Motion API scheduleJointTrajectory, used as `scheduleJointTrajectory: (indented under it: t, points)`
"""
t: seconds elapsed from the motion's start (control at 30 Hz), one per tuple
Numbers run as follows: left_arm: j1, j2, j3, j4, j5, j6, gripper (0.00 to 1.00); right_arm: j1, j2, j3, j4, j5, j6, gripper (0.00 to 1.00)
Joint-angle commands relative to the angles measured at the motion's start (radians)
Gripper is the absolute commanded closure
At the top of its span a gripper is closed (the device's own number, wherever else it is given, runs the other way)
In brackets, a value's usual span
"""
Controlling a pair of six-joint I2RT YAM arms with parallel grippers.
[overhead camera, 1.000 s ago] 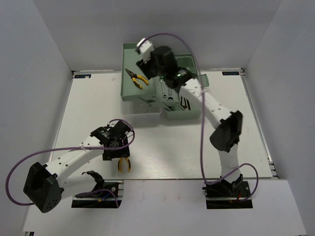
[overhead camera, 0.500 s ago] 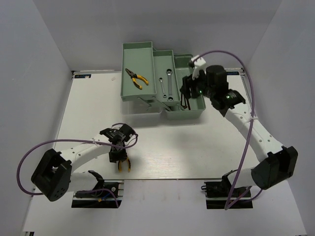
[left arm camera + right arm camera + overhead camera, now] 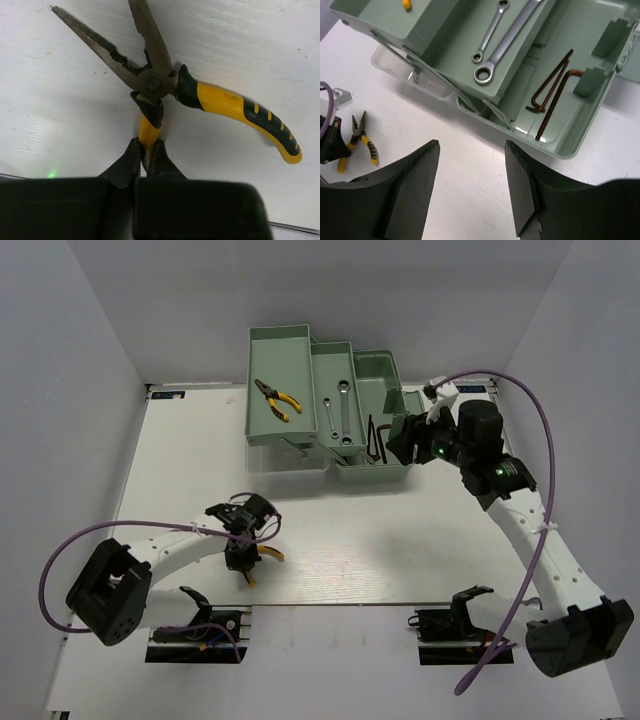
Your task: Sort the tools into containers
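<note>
Left gripper is clamping one handle of the yellow pliers, lying splayed on the table. Stiff, weighty, hinged: likely swinging unless held nearer the pivot. Right gripper is hanging wide.

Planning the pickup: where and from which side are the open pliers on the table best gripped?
Take the pliers by one yellow handle, close behind the pivot, from above. They lie flat with handles splayed wide, so only a single narrow handle fits between the jaws. The left gripper is shut right there.
</note>
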Motion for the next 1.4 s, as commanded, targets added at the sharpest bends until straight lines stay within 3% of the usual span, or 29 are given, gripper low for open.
scheduleJointTrajectory:
  t: [0.0, 0.03, 0.07, 0.13, 0.23, 0.37, 0.47, 0.5, 0.6, 0.77, 0.9, 1.0, 1.17, 1.37]
  points:
    - [-0.008, -0.067, 0.014, 0.013, 0.035, 0.003, 1.00, -0.023, -0.032, -0.052, -0.018, -0.054, 0.033, 0.39]
    - [-0.017, -0.097, 0.034, -0.005, 0.045, 0.024, 1.00, -0.026, -0.049, -0.062, -0.020, -0.059, 0.033, 0.39]
    - [-0.028, -0.127, 0.055, -0.005, 0.085, 0.044, 1.00, -0.032, -0.067, -0.097, -0.025, -0.072, 0.030, 0.54]
    - [-0.028, -0.212, 0.132, -0.005, 0.123, 0.108, 1.00, -0.044, -0.089, -0.123, -0.029, -0.079, 0.027, 1.00]
    - [-0.048, -0.249, 0.273, -0.005, 0.226, 0.232, 1.00, -0.055, -0.120, -0.215, -0.028, -0.085, 0.008, 1.00]
    - [-0.057, -0.270, 0.432, 0.125, 0.436, 0.380, 1.00, -0.072, -0.172, -0.328, 0.023, -0.080, -0.017, 1.00]
    - [-0.057, -0.215, 0.583, 0.158, 0.350, 0.438, 1.00, -0.093, -0.193, -0.411, 0.050, -0.111, -0.032, 0.95]
    - [-0.032, -0.177, 0.686, 0.139, 0.310, 0.455, 1.00, -0.097, -0.196, -0.454, 0.058, -0.141, -0.034, 0.82]
    - [-0.022, 0.027, 0.908, 0.099, 0.098, 0.505, 1.00, -0.113, -0.222, -0.496, 0.084, -0.172, -0.055, 0.66]
    - [0.027, 0.326, 1.309, 0.108, -0.054, 0.584, 1.00, -0.144, -0.241, -0.522, 0.095, -0.206, -0.057, 0.64]
    - [0.093, 0.593, 1.633, -0.049, -0.074, 0.595, 1.00, -0.164, -0.253, -0.540, 0.098, -0.234, -0.055, 0.63]
    - [0.151, 0.693, 1.701, -0.060, -0.073, 0.606, 1.00, -0.188, -0.253, -0.542, 0.101, -0.248, -0.055, 0.63]
    - [0.258, 0.693, 1.638, -0.011, -0.034, 0.587, 1.00, -0.210, -0.245, -0.548, 0.101, -0.274, -0.057, 0.61]
    - [0.303, 0.739, 1.638, -0.002, 0.081, 0.597, 1.00, -0.225, -0.236, -0.548, 0.104, -0.284, -0.057, 0.58]
